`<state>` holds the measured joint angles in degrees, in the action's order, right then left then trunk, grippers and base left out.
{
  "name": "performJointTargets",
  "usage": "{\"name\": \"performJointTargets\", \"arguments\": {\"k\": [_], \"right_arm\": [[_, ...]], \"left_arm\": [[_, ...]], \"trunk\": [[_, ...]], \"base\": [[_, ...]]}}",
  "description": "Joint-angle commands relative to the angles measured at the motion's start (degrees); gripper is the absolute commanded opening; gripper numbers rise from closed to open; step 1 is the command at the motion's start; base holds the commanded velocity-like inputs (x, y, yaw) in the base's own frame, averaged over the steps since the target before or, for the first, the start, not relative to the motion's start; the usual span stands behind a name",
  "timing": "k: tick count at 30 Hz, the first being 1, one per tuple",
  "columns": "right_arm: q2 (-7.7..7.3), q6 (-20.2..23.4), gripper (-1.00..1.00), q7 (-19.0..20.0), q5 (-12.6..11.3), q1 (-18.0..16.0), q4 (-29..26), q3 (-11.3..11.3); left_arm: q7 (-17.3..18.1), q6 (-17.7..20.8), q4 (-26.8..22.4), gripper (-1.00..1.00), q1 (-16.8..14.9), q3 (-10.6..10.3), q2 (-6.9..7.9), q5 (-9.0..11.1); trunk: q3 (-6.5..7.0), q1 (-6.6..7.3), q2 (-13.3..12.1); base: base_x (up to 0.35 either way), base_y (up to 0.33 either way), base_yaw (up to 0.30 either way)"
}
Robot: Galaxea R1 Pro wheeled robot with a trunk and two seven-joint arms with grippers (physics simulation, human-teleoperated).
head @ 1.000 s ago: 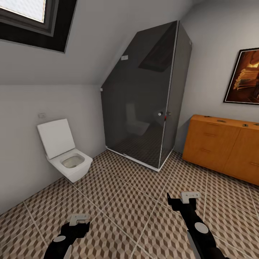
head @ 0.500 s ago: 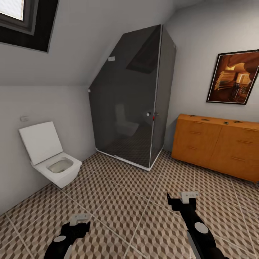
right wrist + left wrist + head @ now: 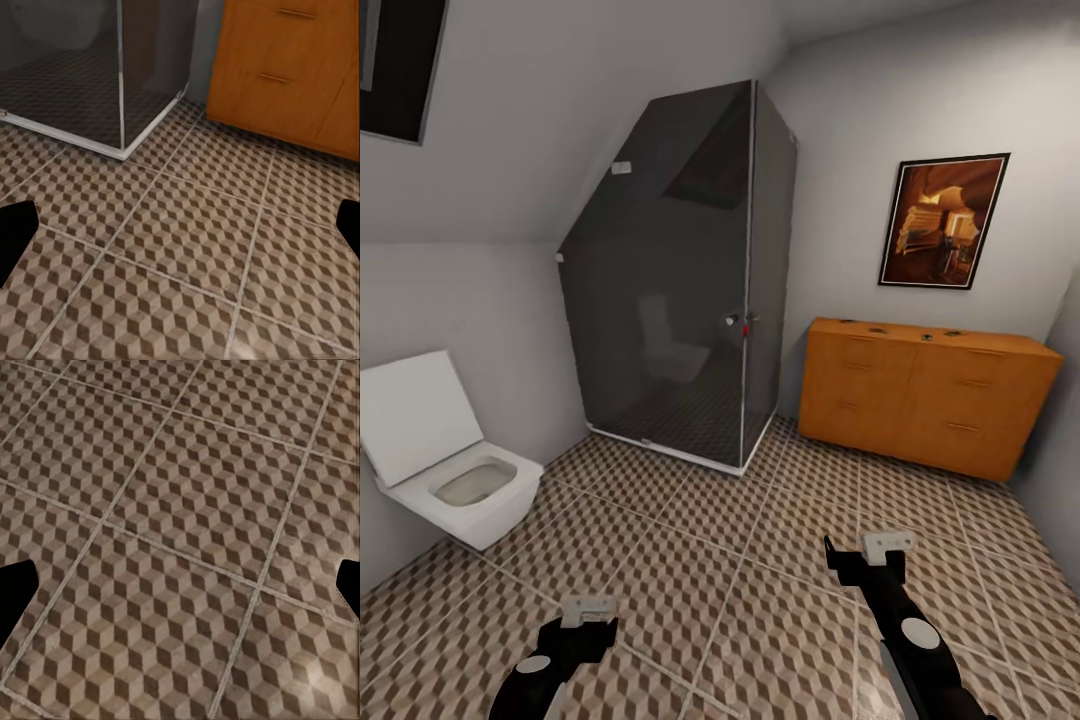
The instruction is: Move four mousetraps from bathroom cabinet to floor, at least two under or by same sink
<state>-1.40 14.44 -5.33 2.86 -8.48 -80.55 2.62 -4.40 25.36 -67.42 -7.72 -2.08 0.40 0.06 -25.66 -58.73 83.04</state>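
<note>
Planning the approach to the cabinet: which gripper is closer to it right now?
Right. The right gripper hangs over the tiled floor in front of the orange-brown cabinet, well short of it. The left gripper sits lower and further left, toward the toilet side.

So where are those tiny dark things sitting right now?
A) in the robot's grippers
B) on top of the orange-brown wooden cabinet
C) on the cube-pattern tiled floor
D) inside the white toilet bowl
B: in the head view several small dark things lie spread along the top of the low orange-brown wooden cabinet against the far wall; they are too small to make out clearly.
</note>
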Motion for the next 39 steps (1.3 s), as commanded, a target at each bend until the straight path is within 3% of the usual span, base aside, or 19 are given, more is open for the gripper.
{"name": "performJointTargets", "arguments": {"k": [1,39], "right_arm": [[-0.07,0.4,1.00,-0.4,0.3,0.0,-0.1,0.2],[0.00,0.5,1.00,-0.4,0.3,0.0,-0.2,0.3]], "left_arm": [[-0.3,0.3,-0.1,1.00,0.0,-0.1,0.04,0.0],[-0.3,0.3,-0.3,1.00,0.0,-0.1,0.04,-0.2]], "trunk": [[-0.01,0.00,0.0],[2.04,0.00,0.0]], "base": [[0.000,0.000,-0.264],[0.000,0.000,-0.230]]}}
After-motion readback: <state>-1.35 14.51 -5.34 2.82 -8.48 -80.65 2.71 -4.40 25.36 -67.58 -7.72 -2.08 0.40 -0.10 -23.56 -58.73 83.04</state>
